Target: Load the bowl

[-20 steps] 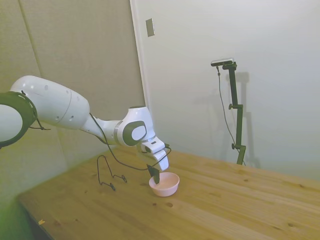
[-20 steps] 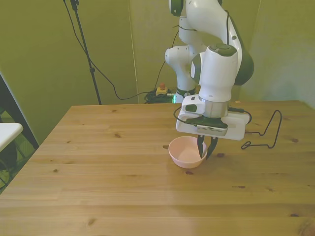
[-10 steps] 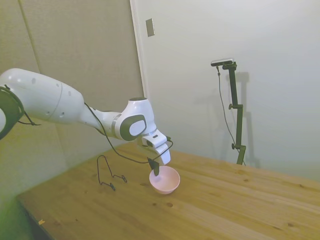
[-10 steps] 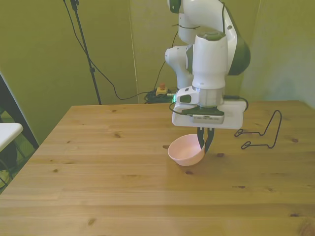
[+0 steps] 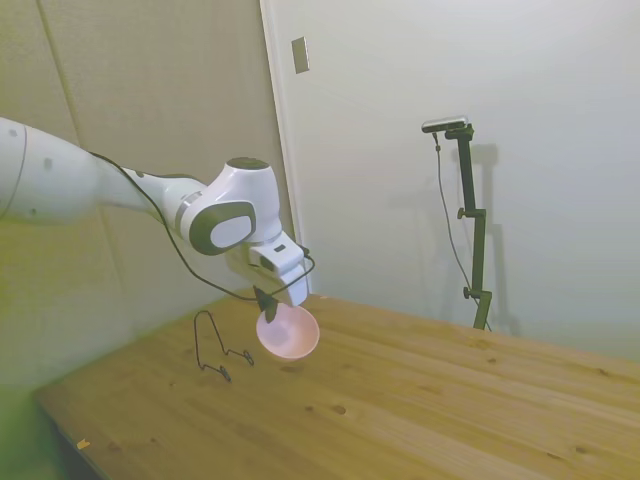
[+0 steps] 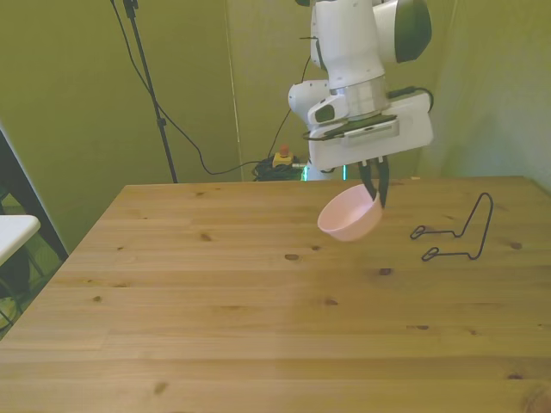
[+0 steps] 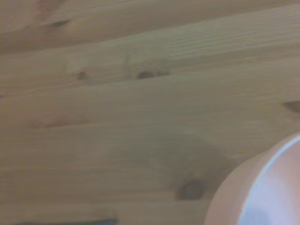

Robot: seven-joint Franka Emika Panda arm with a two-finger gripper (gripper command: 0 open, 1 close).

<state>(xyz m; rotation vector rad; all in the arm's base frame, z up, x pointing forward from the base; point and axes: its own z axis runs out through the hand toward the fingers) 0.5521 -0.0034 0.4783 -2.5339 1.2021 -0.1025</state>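
Small round pale pink bowl (image 6: pixel 349 215) tilted in midair above wooden tabletop (image 6: pixel 258 301), rim pinched by white arm's end effector (image 6: pixel 377 194); thin dark wire rack (image 6: pixel 456 232) nearby. No legible writing.

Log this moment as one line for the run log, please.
phase: carry | hand: shut on bowl rim | bowl: lifted off table, tilted | wire rack: on table, to the front view's right of bowl, untouched

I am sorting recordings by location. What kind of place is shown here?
Probably an indoor robot lab: a white arm stands at a wooden table between bare walls, its gripper holding a pink bowl.
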